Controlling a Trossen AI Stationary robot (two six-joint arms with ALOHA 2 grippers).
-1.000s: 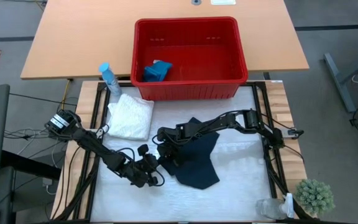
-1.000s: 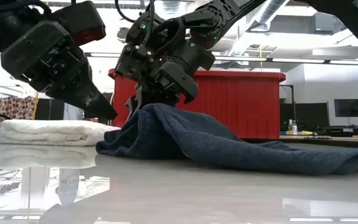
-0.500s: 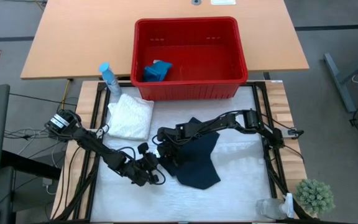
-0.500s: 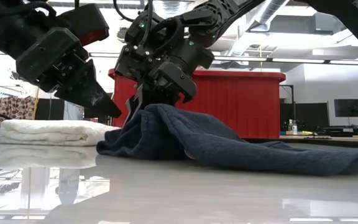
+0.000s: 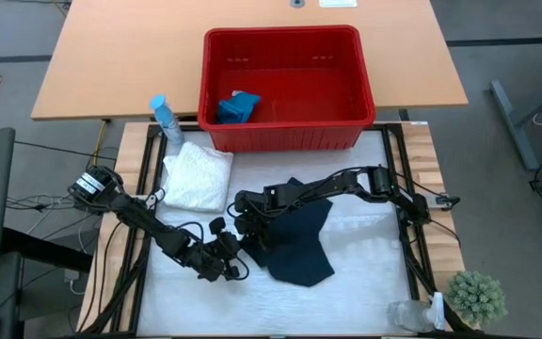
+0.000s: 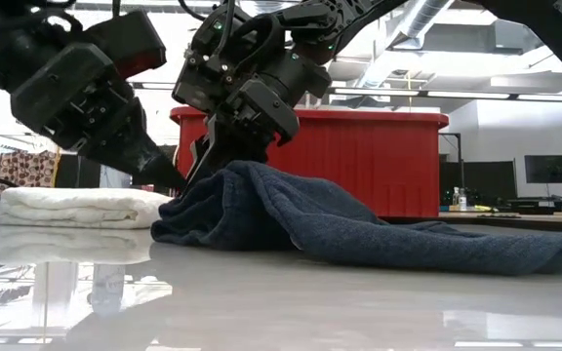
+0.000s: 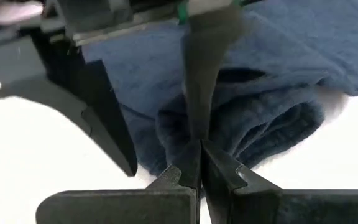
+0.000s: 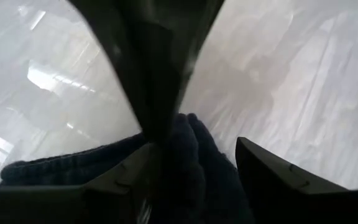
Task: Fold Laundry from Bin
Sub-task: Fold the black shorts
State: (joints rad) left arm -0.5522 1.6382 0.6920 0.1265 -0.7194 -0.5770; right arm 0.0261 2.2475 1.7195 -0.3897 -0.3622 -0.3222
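We have the dark navy towel (image 5: 294, 243) lying on the white table (image 5: 365, 282), roughly at its middle. It is half spread. The side nearer the right edge lies flat and thin, and the side nearer the left edge is bunched into a raised fold. We judge this fold to be the edge we are working.

Our right gripper (image 6: 224, 156) sits at the top of that hump with its fingers parted. In its own wrist view the navy cloth lies between the two fingers, touching one but not pinched, so we read it as open and holding nothing. We think it stands there because the fold has just been laid.

Our left gripper (image 5: 229, 261) is closed and empty, with its tips pointing at the towel's bunched edge from the table's left front area. It is placed to press or steady the fold.

The white lacy cloth (image 5: 199, 176) is already folded into a neat square near the table's back left corner, just in front of the red bin (image 5: 346, 132). The small teal cloth (image 5: 237, 106) remains inside the bin at its left side.
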